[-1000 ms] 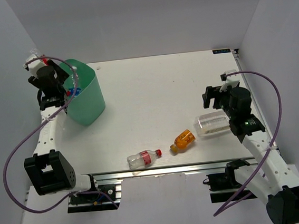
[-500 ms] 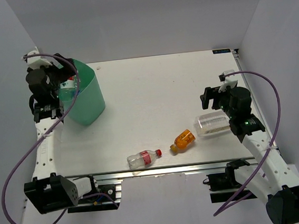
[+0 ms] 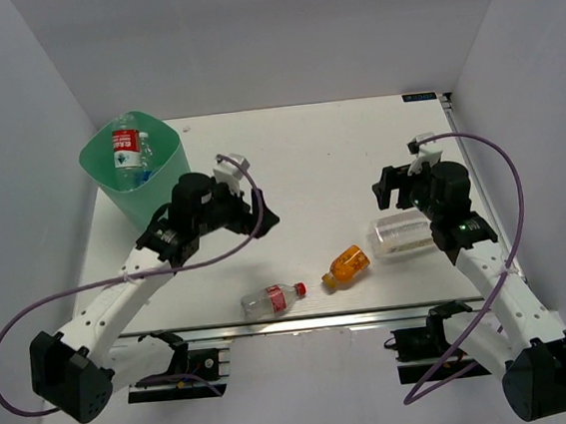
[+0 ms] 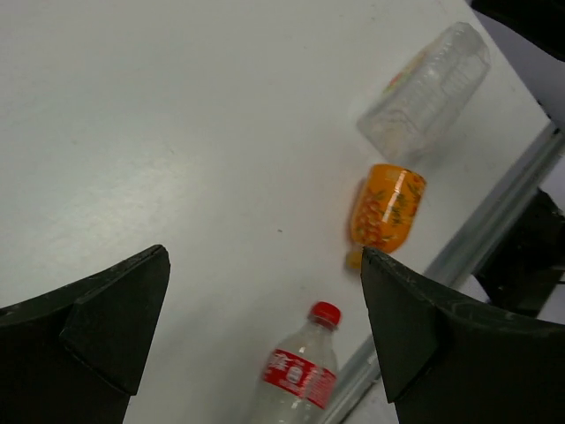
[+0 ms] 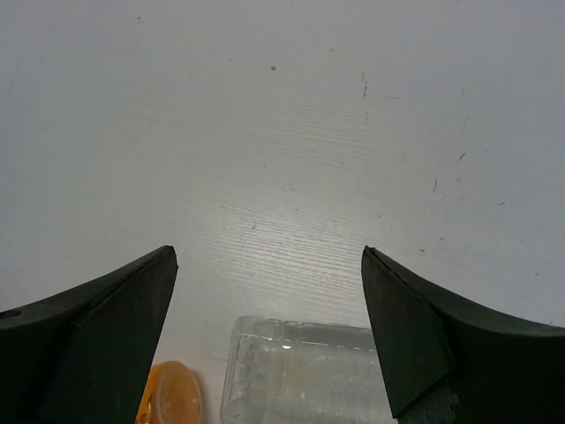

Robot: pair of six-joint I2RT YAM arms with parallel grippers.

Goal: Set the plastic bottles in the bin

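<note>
Left gripper (image 4: 263,256): jaws spread wide, nothing between them; held above the bench (image 3: 298,160) left of centre. Its wrist view looks down towards the near edge.

Right gripper (image 5: 265,256): jaws likewise wide and empty, above the bench near the right edge.

Squarish clear bottle (image 5: 305,371): lying on its side just below the right gripper's opening, close to the right edge. The right wrist view shows only its ribbed end. The overhead view shows its whole length, partly behind the right arm.

Orange bottle (image 3: 346,266): on its side, near the near edge, just left of the clear bottle and apart from it. The left wrist view shows its patterned label. The right wrist view catches only a sliver at the bottom edge.

Red-label bottle (image 3: 273,299): on its side beside the near-edge rail (image 3: 373,314), red cap towards the orange bottle. Absent from the right wrist view.

Bin (image 3: 161,199): upright at the far left corner, seen only from overhead. Inside it, a red-labelled bottle (image 3: 124,147) with another clear bottle (image 3: 139,174) beside it.
</note>
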